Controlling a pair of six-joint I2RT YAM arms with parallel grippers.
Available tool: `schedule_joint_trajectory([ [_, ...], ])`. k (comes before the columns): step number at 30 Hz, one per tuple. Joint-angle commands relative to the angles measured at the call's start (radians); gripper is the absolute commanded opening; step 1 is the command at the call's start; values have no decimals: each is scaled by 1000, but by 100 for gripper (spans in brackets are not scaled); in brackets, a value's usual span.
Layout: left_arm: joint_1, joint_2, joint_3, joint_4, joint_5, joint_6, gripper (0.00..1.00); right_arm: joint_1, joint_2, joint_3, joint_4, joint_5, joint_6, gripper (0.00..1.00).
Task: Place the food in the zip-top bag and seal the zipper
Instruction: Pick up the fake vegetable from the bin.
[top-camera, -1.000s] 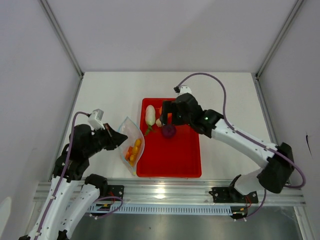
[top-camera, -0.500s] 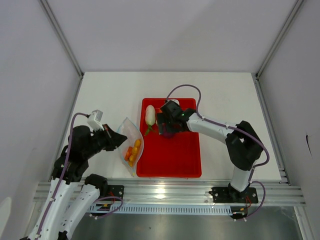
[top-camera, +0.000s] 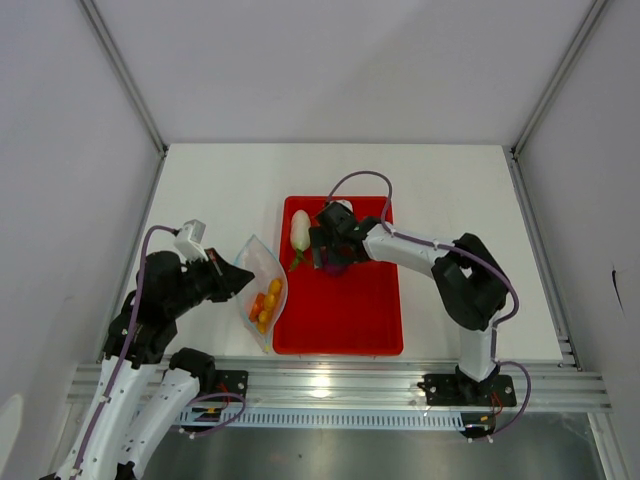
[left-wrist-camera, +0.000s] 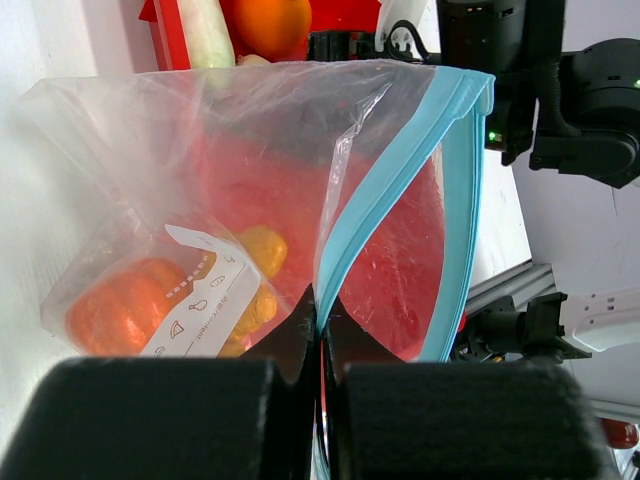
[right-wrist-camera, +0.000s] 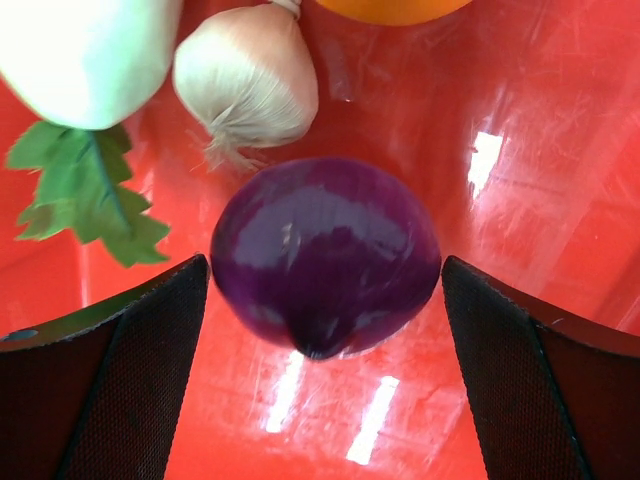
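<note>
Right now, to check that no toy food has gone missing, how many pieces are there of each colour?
White: 2 (radish, garlic)
Orange: 2 (orange fruit, pumpkin in the zip-top bag)
Purple: 1 (onion)
Yellow: 1 (ginger, also in the bag)
Total: 6

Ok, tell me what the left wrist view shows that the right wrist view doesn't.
Only left wrist: the left gripper pinching the zip-top bag at its blue zipper, with the pumpkin and ginger inside. Only right wrist: the purple onion close up between the right gripper's open fingers. Both: the red tray, the white radish and the orange.
</note>
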Motion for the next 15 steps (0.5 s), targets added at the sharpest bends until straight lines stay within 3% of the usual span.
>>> schedule_joint_trajectory([
  [1,-2,-8,18,9,13,2,1,-4,33,45,31,37,-16,99],
  [4,-2,-8,17,7,12,2,1,-4,45,49,35,43,-16,95],
  [7,-2,-10,20,6,12,4,1,-4,35,40,40,45,-21,86],
  [9,-2,-10,20,6,12,2,1,-4,27,34,40,48,-24,74],
  [13,-2,-10,18,6,10,2,1,1,-59,3,41,68,-19,62],
  [15,-2,-8,15,7,10,2,0,18,-140,-4,35,74,-22,46],
])
